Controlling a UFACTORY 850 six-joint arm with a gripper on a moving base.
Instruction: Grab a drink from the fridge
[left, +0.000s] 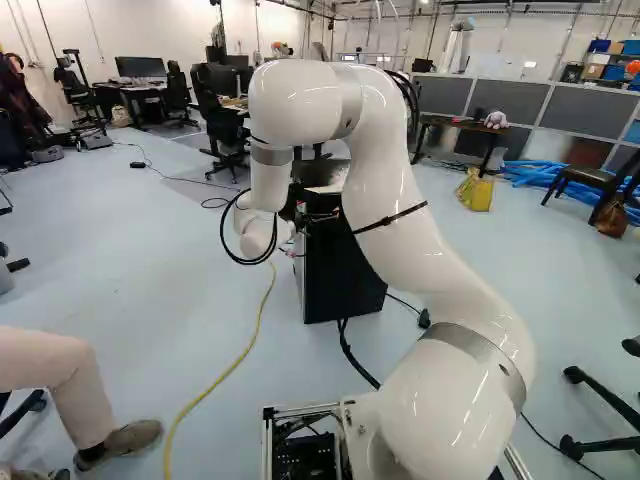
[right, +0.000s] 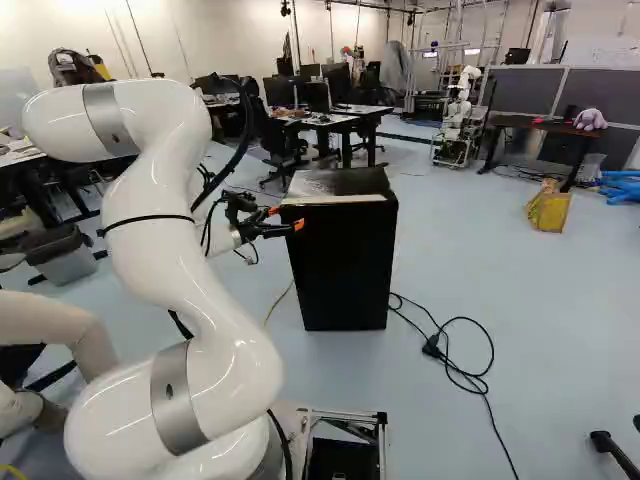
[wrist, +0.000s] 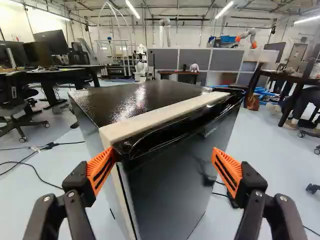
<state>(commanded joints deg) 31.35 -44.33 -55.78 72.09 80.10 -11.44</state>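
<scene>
1. the gripper (right: 286, 219) has its two fingers wide apart, and nothing is gripped between them.
2. in the wrist view, one of its orange pads (wrist: 101, 169) is at a top corner of the fridge (wrist: 170, 195), and the other is out in front of its dark face (if the pad really touches the corner, i cannot tell).
3. the fridge is black and stands upright on the floor (right: 450, 270), just ahead of the fingers; a pale strip (wrist: 165, 116) runs along its top edge. where the drink is, i cannot tell.
4. the white arm (left: 400, 240) bends high and comes down to the fridge, and in the left base view it hides a part of it.
5. a yellow cable (left: 240, 355) lies on the floor, and a black cable (right: 487, 370) makes loops beside the fridge.
6. farther away, a yellow bag (right: 548, 210) is on the floor, near a dark table (right: 520, 122) which carries a plush toy (right: 590, 120).
7. at the back of the left base view, an office chair (left: 222, 122) stands by the desks.
</scene>
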